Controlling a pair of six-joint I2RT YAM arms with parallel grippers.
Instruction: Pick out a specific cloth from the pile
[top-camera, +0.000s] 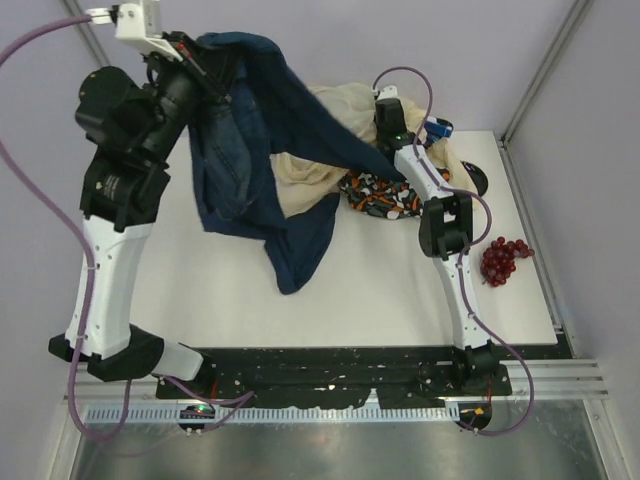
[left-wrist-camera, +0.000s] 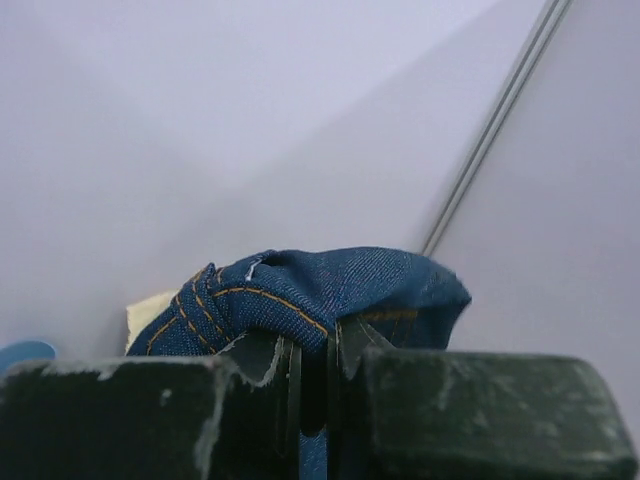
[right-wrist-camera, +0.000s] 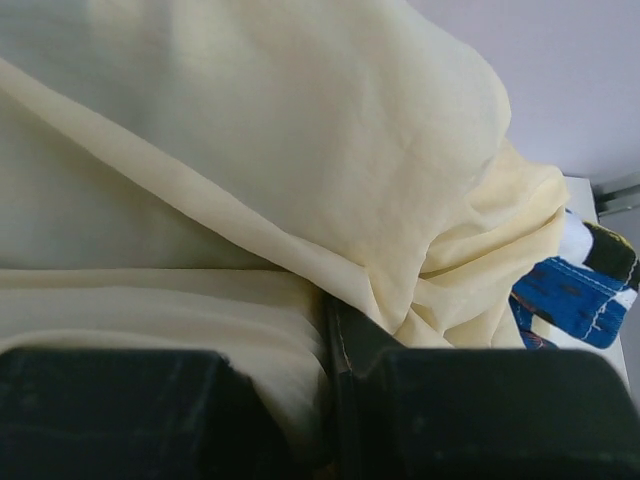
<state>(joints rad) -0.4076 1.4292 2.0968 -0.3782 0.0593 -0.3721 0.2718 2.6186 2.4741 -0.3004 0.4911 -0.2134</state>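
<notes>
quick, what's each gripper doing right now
left gripper: closed, holding the denim cloth
right gripper: closed, pinching the cream-yellow cloth

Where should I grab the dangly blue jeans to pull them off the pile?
Pinch the dark blue denim jeans at the loose leg end on the white table, coming straight down. That end lies apart from the cream-yellow cloth, so you would probably catch only denim. The left tool clamps the top fold.
</notes>
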